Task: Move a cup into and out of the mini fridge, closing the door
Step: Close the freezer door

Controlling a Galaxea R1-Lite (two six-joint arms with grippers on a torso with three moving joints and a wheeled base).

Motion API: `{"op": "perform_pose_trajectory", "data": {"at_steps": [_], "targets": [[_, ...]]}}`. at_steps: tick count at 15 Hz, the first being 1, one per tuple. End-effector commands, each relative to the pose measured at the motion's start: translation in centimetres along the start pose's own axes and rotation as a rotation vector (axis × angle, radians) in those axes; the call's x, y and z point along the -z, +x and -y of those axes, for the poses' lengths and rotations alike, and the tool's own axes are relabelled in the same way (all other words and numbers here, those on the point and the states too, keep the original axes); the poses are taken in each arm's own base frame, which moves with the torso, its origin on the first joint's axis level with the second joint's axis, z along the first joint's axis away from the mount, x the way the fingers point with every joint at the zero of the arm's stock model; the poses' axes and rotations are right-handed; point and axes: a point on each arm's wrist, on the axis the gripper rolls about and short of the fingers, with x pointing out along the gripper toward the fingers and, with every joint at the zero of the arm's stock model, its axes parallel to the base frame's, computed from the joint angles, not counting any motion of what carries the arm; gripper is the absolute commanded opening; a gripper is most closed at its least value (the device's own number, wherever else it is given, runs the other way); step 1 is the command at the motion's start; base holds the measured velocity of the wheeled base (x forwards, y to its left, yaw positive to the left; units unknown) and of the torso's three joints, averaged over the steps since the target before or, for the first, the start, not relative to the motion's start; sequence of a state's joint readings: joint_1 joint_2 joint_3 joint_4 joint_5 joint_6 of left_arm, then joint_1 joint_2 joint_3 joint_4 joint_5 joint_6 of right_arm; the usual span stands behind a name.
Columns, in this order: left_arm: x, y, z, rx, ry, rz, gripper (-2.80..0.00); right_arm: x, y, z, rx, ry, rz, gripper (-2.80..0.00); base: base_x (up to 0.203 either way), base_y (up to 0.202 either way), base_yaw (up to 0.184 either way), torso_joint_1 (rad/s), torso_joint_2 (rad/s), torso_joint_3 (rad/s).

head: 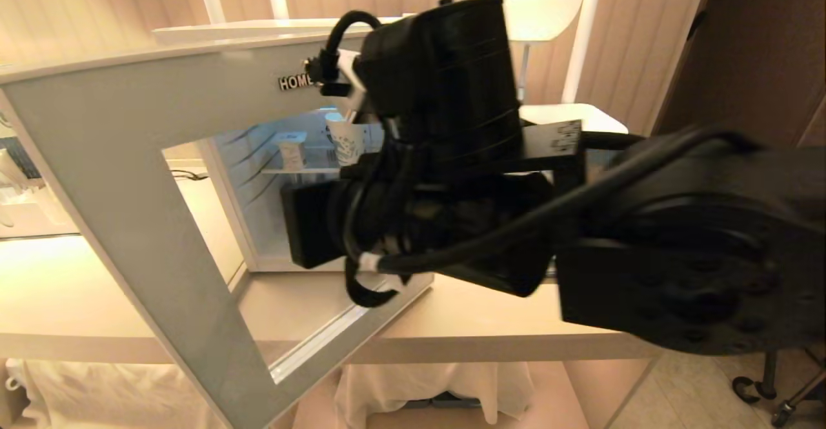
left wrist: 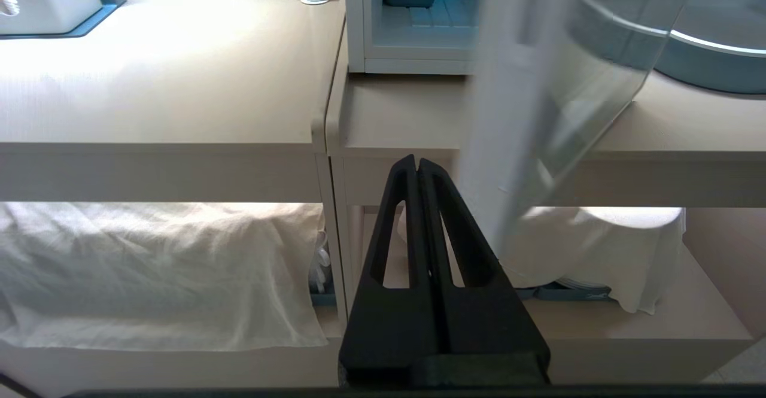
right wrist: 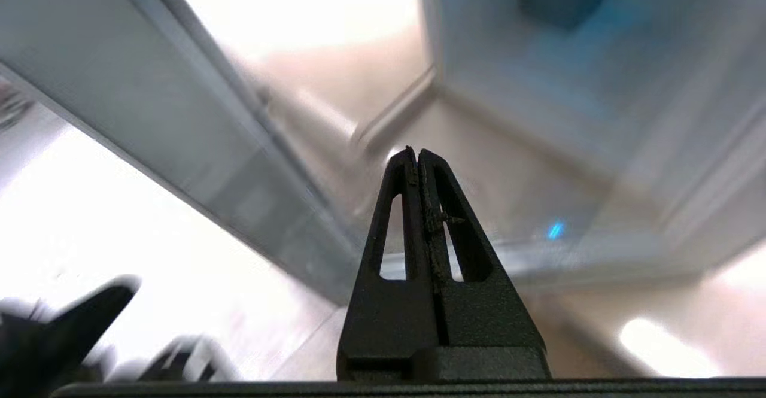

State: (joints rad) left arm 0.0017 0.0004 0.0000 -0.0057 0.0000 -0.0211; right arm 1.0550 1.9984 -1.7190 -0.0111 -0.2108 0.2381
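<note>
Right gripper point(right wrist: 417, 154), clenched and empty, raised before the open mini fridge point(head: 258, 158); the door point(head: 129, 190) stands swung out to its left, nearer it than the parked, clenched left gripper point(left wrist: 417, 161); cup visible on the fridge shelf.

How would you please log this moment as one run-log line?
door: open | mini fridge: lit | right gripper: shut, empty, near door | left gripper: shut, empty, below desk edge

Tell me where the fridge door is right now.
In the head view the door stands swung open on the left, in front of the lit fridge, overhanging the table edge.
</note>
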Motion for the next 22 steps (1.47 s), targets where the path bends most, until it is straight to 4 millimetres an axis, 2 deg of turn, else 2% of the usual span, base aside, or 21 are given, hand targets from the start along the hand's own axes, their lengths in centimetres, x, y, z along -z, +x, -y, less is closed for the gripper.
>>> {"op": "perform_pose_trajectory", "data": {"at_steps": [1, 4, 7, 10, 14, 16, 18, 19, 21, 22], "targets": [[0.0, 0.0, 0.0, 0.0, 0.0, 0.001, -2.8, 2.5, 5.7, 0.0, 0.074, -0.03, -0.006, -2.8, 0.0, 0.0, 0.0, 0.0, 0.0, 0.0], [0.0, 0.0, 0.0, 0.0, 0.0, 0.001, -2.8, 5.5, 11.1, 1.5, 0.186, -0.175, 0.058, -2.8, 0.0, 0.0, 0.0, 0.0, 0.0, 0.0], [0.0, 0.0, 0.0, 0.0, -0.002, 0.001, -2.8, 7.5, 14.0, 4.5, 0.274, -0.22, 0.095, -2.8, 0.0, 0.0, 0.0, 0.0, 0.0, 0.0], [0.0, 0.0, 0.0, 0.0, -0.002, 0.001, -2.8, 7.4, 14.9, 7.8, 0.324, -0.208, 0.119, -2.8, 0.0, 0.0, 0.0, 0.0, 0.0, 0.0], [0.0, 0.0, 0.0, 0.0, -0.002, 0.001, -2.8, 6.8, 15.0, 12.1, 0.394, -0.189, 0.131, -2.8, 0.0, 0.0, 0.0, 0.0, 0.0, 0.0], [0.0, 0.0, 0.0, 0.0, -0.002, 0.001, -2.8, 6.6, 15.0, 12.9, 0.411, -0.178, 0.135, -2.8, 0.0, 0.0, 0.0, 0.0, 0.0, 0.0], [0.0, 0.0, 0.0, 0.0, -0.002, 0.001, -2.8, 5.5, 14.1, 12.6, 0.421, -0.163, 0.159, -2.8, 0.0, 0.0, 0.0, 0.0, 0.0, 0.0], [0.0, 0.0, 0.0, 0.0, -0.002, 0.001, -2.8, 4.0, 12.9, 12.4, 0.436, -0.151, 0.187, -2.8, 0.0, 0.0, 0.0, 0.0, 0.0, 0.0], [0.0, 0.0, 0.0, 0.0, -0.002, 0.001, -2.8, -0.7, 8.2, 12.3, 0.483, -0.123, 0.277, -2.8, 0.0, 0.0, 0.0, 0.0, 0.0, 0.0], [0.0, 0.0, 0.0, 0.0, -0.002, 0.001, -2.8, -4.1, 4.3, 13.3, 0.542, -0.103, 0.347, -2.8, 0.0, 0.0, 0.0, 0.0, 0.0, 0.0]]}}
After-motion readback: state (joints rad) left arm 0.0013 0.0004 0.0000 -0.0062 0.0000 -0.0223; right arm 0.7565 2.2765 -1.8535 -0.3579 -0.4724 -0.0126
